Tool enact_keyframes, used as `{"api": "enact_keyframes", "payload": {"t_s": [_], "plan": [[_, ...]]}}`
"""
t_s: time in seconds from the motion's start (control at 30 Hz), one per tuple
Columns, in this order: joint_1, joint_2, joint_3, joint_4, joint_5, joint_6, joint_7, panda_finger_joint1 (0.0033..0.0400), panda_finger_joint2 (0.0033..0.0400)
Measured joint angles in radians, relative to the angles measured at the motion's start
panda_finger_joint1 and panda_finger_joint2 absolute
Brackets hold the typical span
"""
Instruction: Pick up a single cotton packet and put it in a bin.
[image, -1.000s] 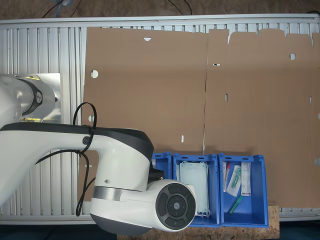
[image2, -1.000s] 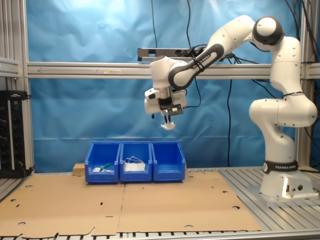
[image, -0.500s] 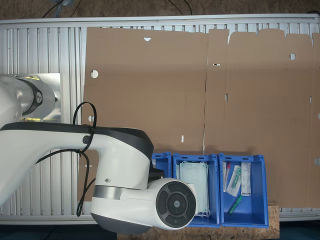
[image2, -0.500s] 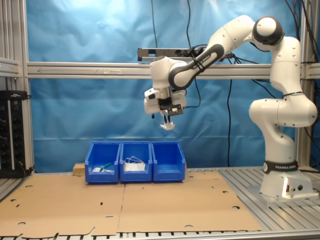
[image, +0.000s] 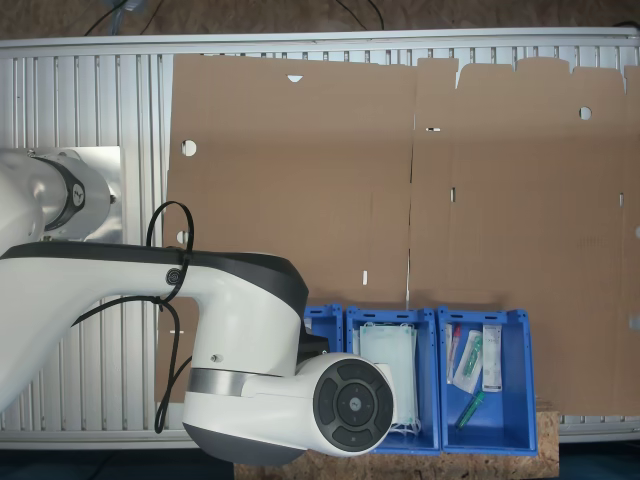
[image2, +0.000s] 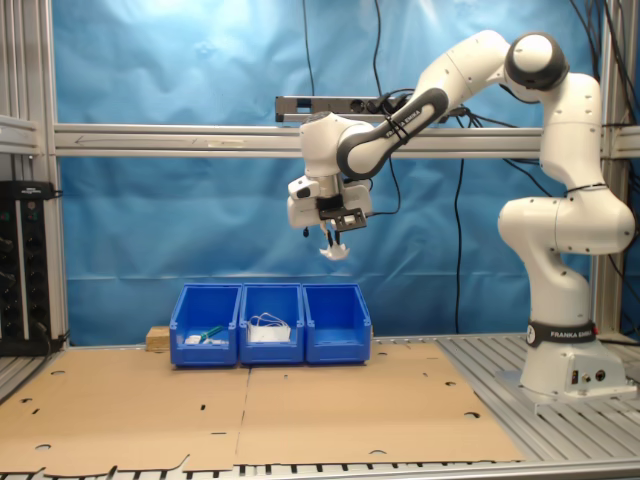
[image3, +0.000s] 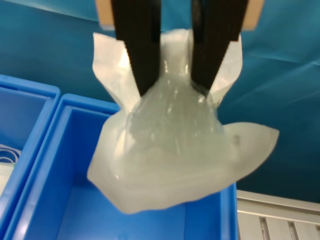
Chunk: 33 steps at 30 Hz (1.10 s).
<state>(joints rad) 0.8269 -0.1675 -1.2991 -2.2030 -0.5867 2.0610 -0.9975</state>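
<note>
My gripper (image2: 333, 241) hangs high in the air above the row of blue bins, shut on the cotton packet (image2: 336, 252), a small white puffy packet in crinkled clear wrap. In the wrist view the two black fingers (image3: 136, 45) pinch the packet (image3: 170, 150) at its upper part, and it dangles below them over an empty blue bin (image3: 60, 200). In the second exterior view that bin (image2: 337, 325) is the one at the second exterior view's right end of the row. In the first exterior view the arm covers the bin (image: 322, 322) beneath it.
Three blue bins stand side by side on flat cardboard (image2: 300, 400). The middle bin (image: 390, 380) holds pale-green face masks; the end bin (image: 485, 380) holds small packaged items. A wooden block (image2: 156, 338) sits beside the row. The robot base (image2: 565, 370) stands at the second exterior view's right.
The gripper with the packet has shifted very slightly toward the second exterior view's left; the light on the robot's base has gone out.
</note>
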Motion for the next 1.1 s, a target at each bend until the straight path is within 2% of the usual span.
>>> {"api": "enact_keyframes", "payload": {"t_s": [0.33, 0.37, 0.53, 0.57, 0.73, 0.77, 1.0, 1.03, 1.1], "plan": [[0.000, 0.000, -0.002, 0.000, 0.000, 0.001, -0.002, 0.0040, 0.0040], [0.000, 0.000, -0.002, 0.000, 0.000, 0.001, -0.002, 0.0062, 0.0062], [0.000, 0.000, -0.002, 0.000, 0.000, 0.001, -0.003, 0.0062, 0.0062], [0.000, 0.000, -0.002, 0.000, 0.000, 0.001, -0.003, 0.0144, 0.0144], [0.000, 0.000, -0.002, 0.000, 0.000, 0.001, -0.003, 0.0144, 0.0144], [0.000, 0.000, -0.002, 0.000, 0.000, 0.001, -0.003, 0.0221, 0.0221], [0.000, 0.000, -0.002, 0.000, 0.000, 0.001, -0.003, 0.0221, 0.0221], [0.000, 0.000, -0.002, 0.000, 0.000, 0.001, -0.003, 0.0379, 0.0379], [0.000, 0.000, -0.002, 0.000, 0.000, 0.001, -0.003, 0.0379, 0.0379]]}}
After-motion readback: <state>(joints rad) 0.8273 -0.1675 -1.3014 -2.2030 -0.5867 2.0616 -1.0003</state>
